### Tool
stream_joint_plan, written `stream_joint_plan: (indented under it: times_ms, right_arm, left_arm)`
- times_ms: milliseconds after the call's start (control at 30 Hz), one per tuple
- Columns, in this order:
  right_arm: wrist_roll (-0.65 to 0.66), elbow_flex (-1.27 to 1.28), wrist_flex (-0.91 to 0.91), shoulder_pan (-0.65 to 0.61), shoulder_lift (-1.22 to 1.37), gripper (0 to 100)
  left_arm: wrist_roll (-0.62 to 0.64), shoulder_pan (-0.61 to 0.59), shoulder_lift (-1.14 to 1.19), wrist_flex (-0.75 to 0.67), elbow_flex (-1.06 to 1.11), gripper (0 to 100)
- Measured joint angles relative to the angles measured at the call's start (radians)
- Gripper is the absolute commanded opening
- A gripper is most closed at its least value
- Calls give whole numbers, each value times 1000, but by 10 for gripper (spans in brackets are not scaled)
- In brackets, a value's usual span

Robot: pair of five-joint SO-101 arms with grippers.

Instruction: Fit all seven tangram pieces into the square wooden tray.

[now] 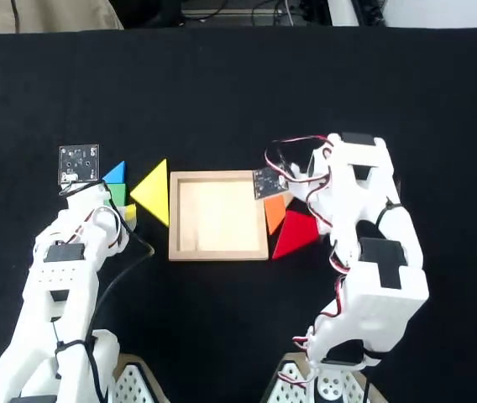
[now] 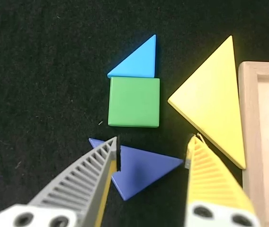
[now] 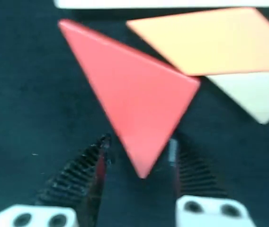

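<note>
The square wooden tray [image 1: 217,248] lies mid-table with nothing in it. To its left lie a large yellow triangle [image 2: 215,101], a green square [image 2: 134,102], a light blue triangle [image 2: 137,61] and a dark blue triangle [image 2: 141,168]. My left gripper [image 2: 153,144] is open, with one finger on each side of the dark blue triangle. To the tray's right lie a red triangle [image 3: 134,104], an orange parallelogram [image 3: 215,40] and a pale triangle [image 3: 253,94]. My right gripper [image 3: 138,149] is open, with the red triangle's near corner between its fingers.
Black cloth covers the table, with free room beyond and in front of the tray. In the high view the yellow triangle [image 1: 153,192] touches the tray's left wall, and the orange parallelogram [image 1: 275,211] lies against its right wall. The right arm [image 1: 364,243] overhangs the right-hand pieces.
</note>
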Motion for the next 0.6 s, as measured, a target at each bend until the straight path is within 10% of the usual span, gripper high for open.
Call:
stream_joint_plan:
  times_ms: [600]
  right_arm:
    - [3,123,-74,-164,-95,404]
  left_arm:
    - [0,0,0,0,0,238]
